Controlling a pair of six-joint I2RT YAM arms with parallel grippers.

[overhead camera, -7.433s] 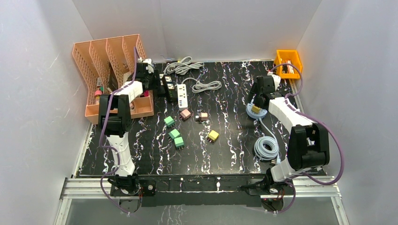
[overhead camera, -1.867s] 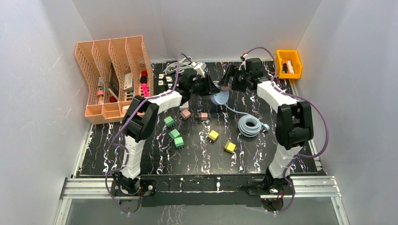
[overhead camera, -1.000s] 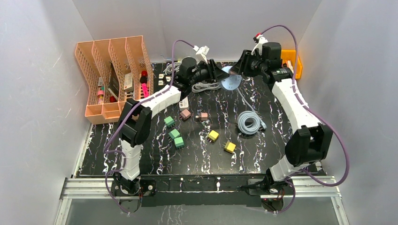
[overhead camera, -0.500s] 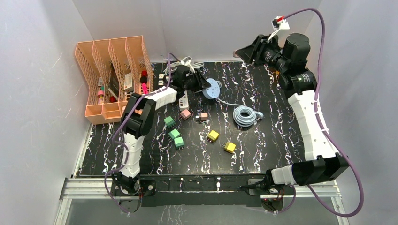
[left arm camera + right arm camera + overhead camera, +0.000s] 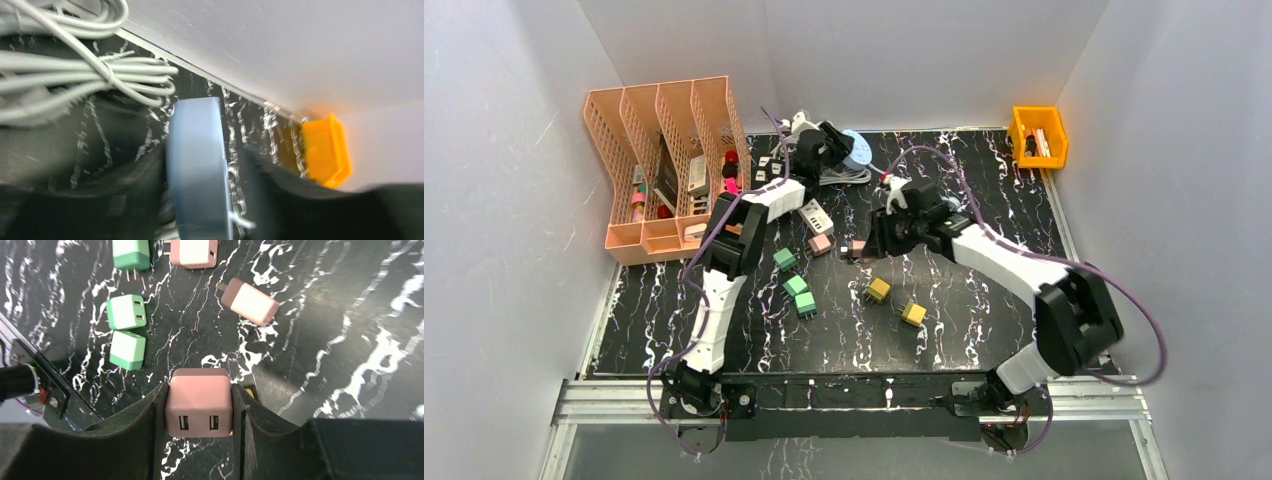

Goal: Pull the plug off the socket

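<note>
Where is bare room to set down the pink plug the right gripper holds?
Bare table lies beyond the right arm, toward the orange bin, and along the near edge below the yellow plugs. Crowded: around the green plugs, and back left by the power strip and cables.

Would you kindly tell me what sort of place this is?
Likely a robotics lab test cell: plain white walls box in a black marbled table, a metal rail runs along its near edge, and charger plugs lie scattered.
</note>
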